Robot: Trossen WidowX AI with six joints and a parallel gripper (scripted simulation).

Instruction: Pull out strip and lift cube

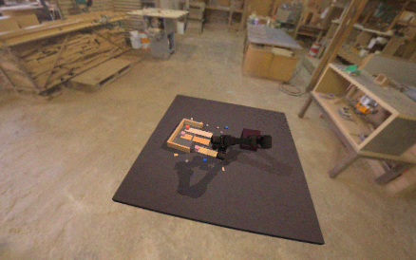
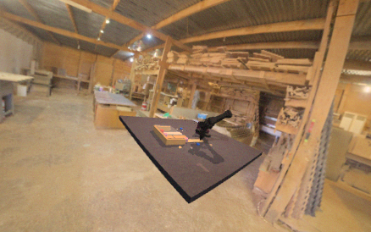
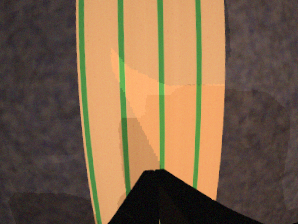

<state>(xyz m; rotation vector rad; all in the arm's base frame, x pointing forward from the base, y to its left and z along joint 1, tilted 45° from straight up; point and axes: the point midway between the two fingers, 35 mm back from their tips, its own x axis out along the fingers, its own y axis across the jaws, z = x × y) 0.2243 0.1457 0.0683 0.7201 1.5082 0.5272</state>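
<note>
My gripper (image 1: 220,155) (image 3: 153,179) is shut, with its tips down at the outer end of the front strip (image 1: 207,152) (image 2: 195,140) (image 3: 142,60). Green lines run along this strip in the wrist view. It sticks out beyond the open side of the wooden tray (image 1: 176,131) (image 2: 174,142) and carries a pink cube (image 1: 197,147) at its inner end. The back pale strip (image 1: 200,133) lies by a red cube (image 1: 187,127). The middle strip (image 1: 201,140) shows a gap along its length; another pink cube (image 1: 183,133) is at its inner end. No label is readable.
Blue bits (image 1: 226,127) (image 1: 204,159) and orange scraps (image 1: 176,155) (image 1: 223,169) lie around the tray on the dark mat (image 1: 157,190) (image 2: 186,182). The arm's dark red base (image 1: 251,133) stands right of the tray in the top view.
</note>
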